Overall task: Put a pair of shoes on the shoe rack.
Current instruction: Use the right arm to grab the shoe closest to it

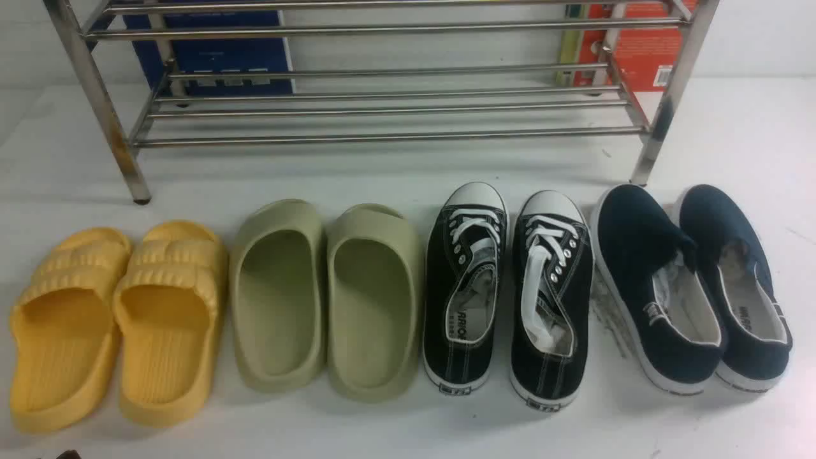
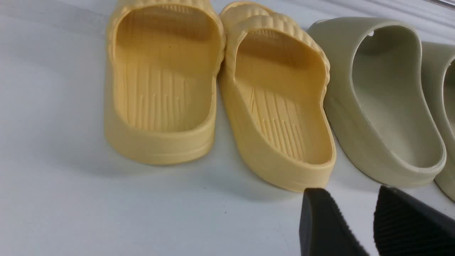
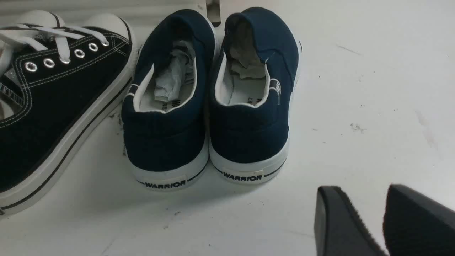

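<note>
Navy canvas slip-ons (image 1: 692, 287) on the white table (image 1: 382, 185), just in front of the shoe rack (image 1: 382, 135), by its right front leg (image 1: 663, 121). Last pair at that end of the row. Not yet on the rack. Side by side, touching along the inner sides. Toes toward the rack, heels away from it, toward the robot. Long axes roughly square to the rack bars, toes leaning slightly toward the rack's middle. Crumpled white stuffing (image 3: 174, 78) inside both.

Right gripper (image 3: 366, 202) on the heel side, farther from the rack than the pair. Clear of both heels, offset to the side away from the black lace-ups (image 3: 53, 99). Jaws parted, nothing between them. Height over the table hard to tell from the wrist view.

Left gripper (image 2: 350, 202) likewise parted and empty, in front of the rack's left half, behind the heels of the yellow slides (image 2: 220, 96) and near the green slides (image 2: 387, 103). Well apart from the navy pair.

Judgement: right arm the nearer one; approach stage, no contact. Coming move: forward toward the rack and across to the heels, jaws lined up over the two touching heel collars, then a lift along the long axis onto a tier.
</note>
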You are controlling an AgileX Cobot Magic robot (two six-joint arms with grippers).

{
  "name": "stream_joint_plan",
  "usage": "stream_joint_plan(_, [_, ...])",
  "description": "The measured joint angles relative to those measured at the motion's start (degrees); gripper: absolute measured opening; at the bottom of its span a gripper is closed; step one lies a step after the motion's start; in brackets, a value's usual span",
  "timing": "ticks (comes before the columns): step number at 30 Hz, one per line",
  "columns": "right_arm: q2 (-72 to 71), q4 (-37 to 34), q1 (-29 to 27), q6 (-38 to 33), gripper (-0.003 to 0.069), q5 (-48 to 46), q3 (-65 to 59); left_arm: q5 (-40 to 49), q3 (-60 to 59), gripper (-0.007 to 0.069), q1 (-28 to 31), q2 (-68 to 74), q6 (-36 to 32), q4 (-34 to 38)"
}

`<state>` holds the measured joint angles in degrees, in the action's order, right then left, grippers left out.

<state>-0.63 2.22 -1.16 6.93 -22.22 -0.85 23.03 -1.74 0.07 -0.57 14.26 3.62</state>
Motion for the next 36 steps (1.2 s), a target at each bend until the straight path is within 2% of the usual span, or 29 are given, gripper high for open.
stream_joint_plan(15, [0.0,0.0,0.0,0.0,0.0239,0.0,0.0,0.0,0.0,0.0239,0.0,0.0,0.0,-0.1])
stream_joint_plan(19, [0.0,0.0,0.0,0.0,0.0239,0.0,0.0,-2.4,0.0,0.0239,0.0,0.0,1.1,1.6])
stream_joint_plan(20, [0.0,0.0,0.0,0.0,0.0239,0.0,0.0,-3.7,0.0,0.0239,0.0,0.0,2.7,4.2])
stream_joint_plan(21, [0.0,0.0,0.0,0.0,0.0239,0.0,0.0,-6.3,0.0,0.0239,0.0,0.0,6.3,10.3])
stream_joint_plan(24, [0.0,0.0,0.0,0.0,0.0239,0.0,0.0,-11.4,0.0,0.0239,0.0,0.0,12.0,22.0])
stream_joint_plan(26, [0.0,0.0,0.0,0.0,0.0239,0.0,0.0,-14.4,0.0,0.0239,0.0,0.0,13.2,26.2])
stream_joint_plan(31, [0.0,0.0,0.0,0.0,0.0239,0.0,0.0,-20.3,0.0,0.0239,0.0,0.0,12.5,28.2])
stream_joint_plan(36, [0.0,0.0,0.0,0.0,0.0239,0.0,0.0,-17.0,0.0,0.0237,0.0,0.0,2.5,27.4])
